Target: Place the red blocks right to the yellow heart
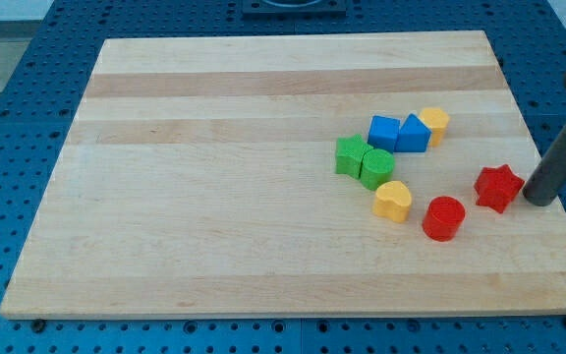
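Note:
A yellow heart [393, 201] lies right of the board's middle. A red round block [444, 217] sits just to its right and slightly lower. A red star [498, 187] lies further right. My tip [538, 200] is at the star's right side, very close to it, at the end of the dark rod that comes down from the view's upper right.
A green star [351, 155] and a green round block [377, 168] touch just above the heart. A blue cube [384, 132], a blue triangular block [414, 134] and a second yellow block [434, 124] sit in a row above them. The wooden board [214, 197] ends near the rod.

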